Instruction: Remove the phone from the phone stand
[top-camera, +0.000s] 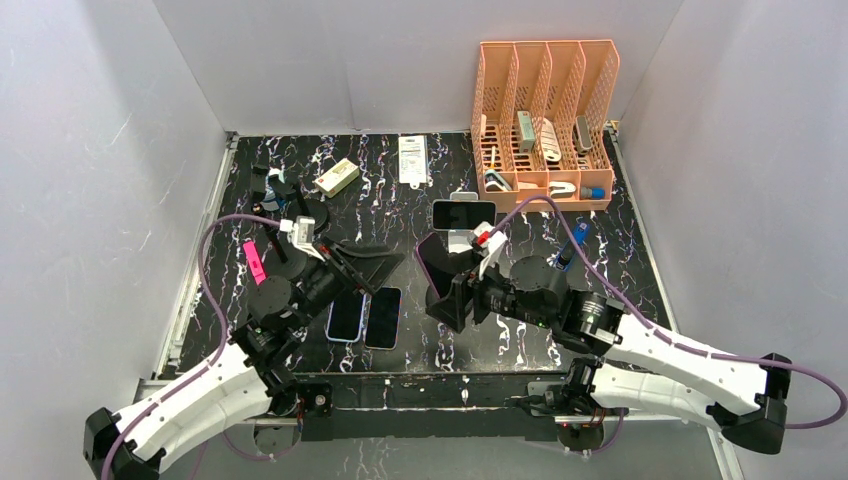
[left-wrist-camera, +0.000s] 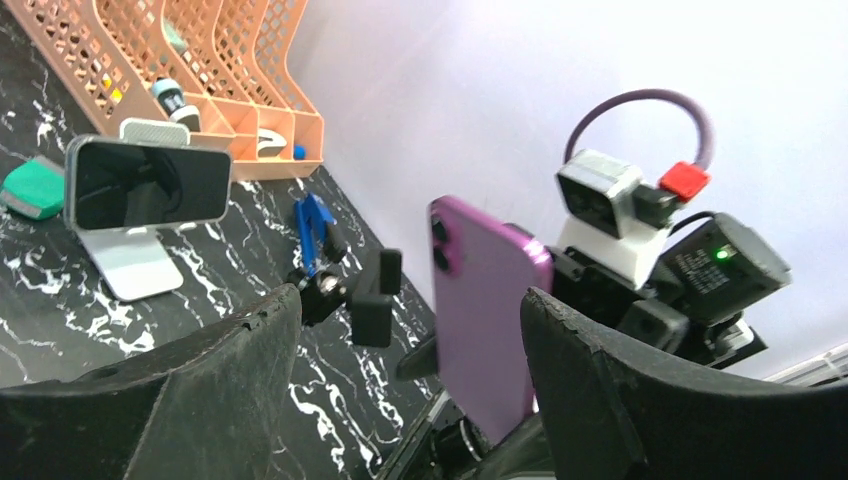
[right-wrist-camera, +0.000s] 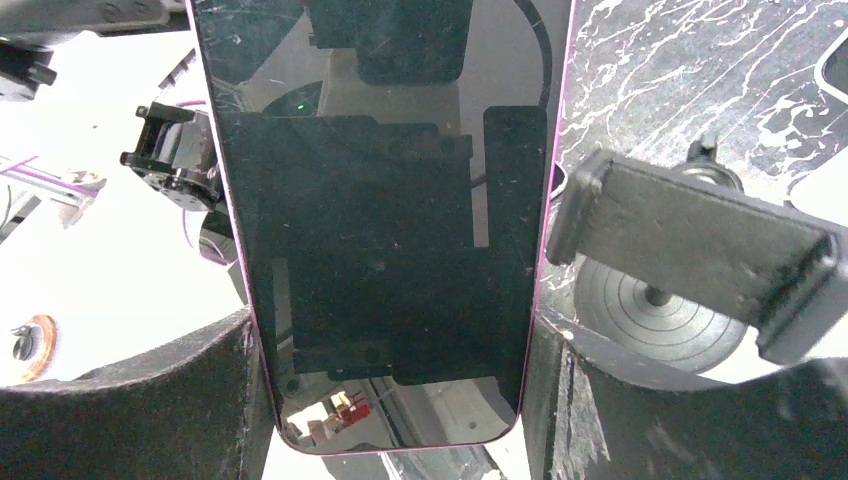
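R claw (right-wrist-camera: 390, 335) clamped purple phone (right-wrist-camera: 385, 200) by long edges, stand (right-wrist-camera: 690, 250) at 3 o'clock; L claw (left-wrist-camera: 410, 300) apart, empty. Glass prob. slick, fragile.

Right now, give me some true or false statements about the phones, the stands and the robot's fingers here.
1. The right fingers grip the glossy purple phone by its edges. True.
2. The left fingers are shut on a phone. False: they stand open, holding nothing.
3. A black-screened phone rests sideways on the silver metal stand. True.
4. The orange plastic file organiser sits beside the arm bases. False: it stands far from them, at the back right.
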